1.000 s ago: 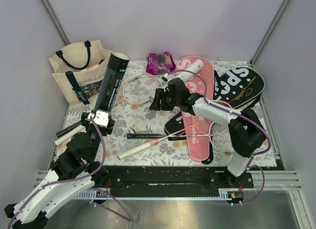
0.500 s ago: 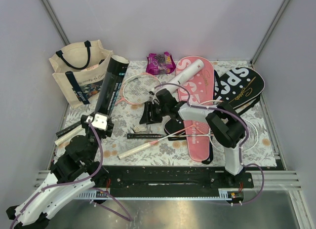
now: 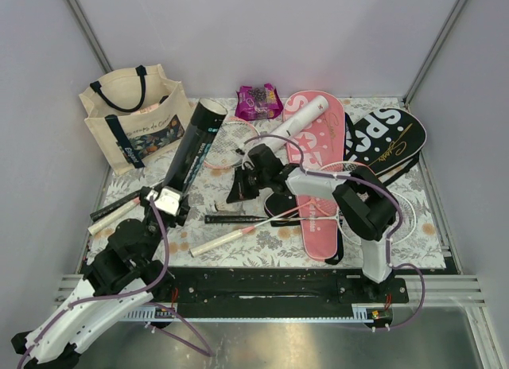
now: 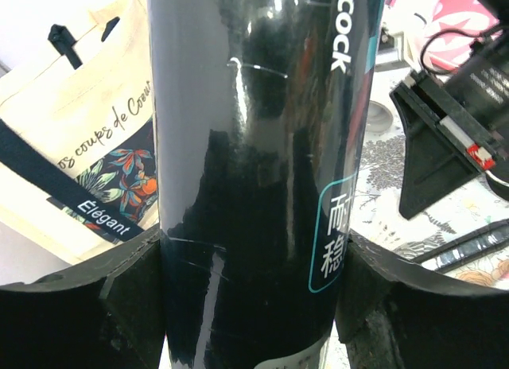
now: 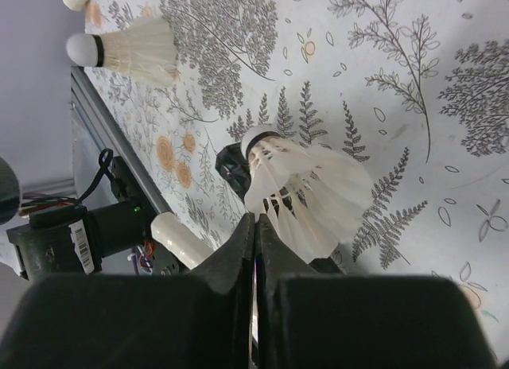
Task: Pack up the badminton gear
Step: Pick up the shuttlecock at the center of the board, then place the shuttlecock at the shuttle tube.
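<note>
Left claw (image 4: 253,301) gripping black tube (image 4: 254,130), right claw (image 5: 256,226) closed, touching shuttlecock (image 5: 306,186)

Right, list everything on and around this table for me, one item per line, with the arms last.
cream canvas tote with navy handles: one, far left corner
purple-pink snack packet: one, far edge, middle
long black tube: one, tilted, clamped at its lower end
long white tube: one, lying on the pink cover
racket-shaped SPORT covers: two, pink at centre right, black at far right
thin-shafted rackets: at least three, overlapping, mid-table
white feather shuttlecocks: two visible, on the mat
floral table mat: one, grey and orange print
left gripper: shut on the black tube
right gripper: shut, tips at one shuttlecock's skirt
</note>
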Motion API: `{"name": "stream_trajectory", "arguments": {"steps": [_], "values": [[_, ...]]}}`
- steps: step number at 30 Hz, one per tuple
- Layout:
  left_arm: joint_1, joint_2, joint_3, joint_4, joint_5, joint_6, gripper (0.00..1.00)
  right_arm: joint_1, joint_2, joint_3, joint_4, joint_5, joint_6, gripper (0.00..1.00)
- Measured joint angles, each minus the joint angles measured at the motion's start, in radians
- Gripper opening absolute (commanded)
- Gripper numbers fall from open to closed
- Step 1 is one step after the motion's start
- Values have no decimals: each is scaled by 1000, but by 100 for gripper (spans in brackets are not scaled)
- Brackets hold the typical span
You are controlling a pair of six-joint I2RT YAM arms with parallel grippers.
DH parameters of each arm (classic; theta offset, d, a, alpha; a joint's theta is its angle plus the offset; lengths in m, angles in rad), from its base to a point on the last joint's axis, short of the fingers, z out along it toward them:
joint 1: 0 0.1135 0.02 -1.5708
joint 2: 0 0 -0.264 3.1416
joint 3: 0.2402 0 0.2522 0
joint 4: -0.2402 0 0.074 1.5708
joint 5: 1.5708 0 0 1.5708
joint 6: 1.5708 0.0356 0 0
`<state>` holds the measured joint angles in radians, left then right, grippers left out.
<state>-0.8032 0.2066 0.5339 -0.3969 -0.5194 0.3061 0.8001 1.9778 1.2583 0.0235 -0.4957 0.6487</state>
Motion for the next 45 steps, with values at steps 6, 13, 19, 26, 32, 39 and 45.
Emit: {"name": "stream_trajectory", "arguments": {"steps": [6,13,19,26,32,39,45], "values": [[0,-56,-11,1,117,28,43,-45,-174,0,-95,50,-65,0],[0,-65,-19,-17,291,95,43,-200,-553,4,-252,157,-243,0],[0,-47,-19,-47,394,181,44,-224,-855,11,-367,250,-484,0],[0,21,-12,-123,438,276,44,-223,-1113,47,-497,247,-727,0],[0,50,-1,-144,450,326,44,-223,-1181,106,-618,177,-850,0],[0,50,3,-143,488,348,43,-223,-1189,104,-725,57,-901,0],[0,50,3,-138,520,353,43,-223,-1126,102,-740,-142,-906,0]]}}
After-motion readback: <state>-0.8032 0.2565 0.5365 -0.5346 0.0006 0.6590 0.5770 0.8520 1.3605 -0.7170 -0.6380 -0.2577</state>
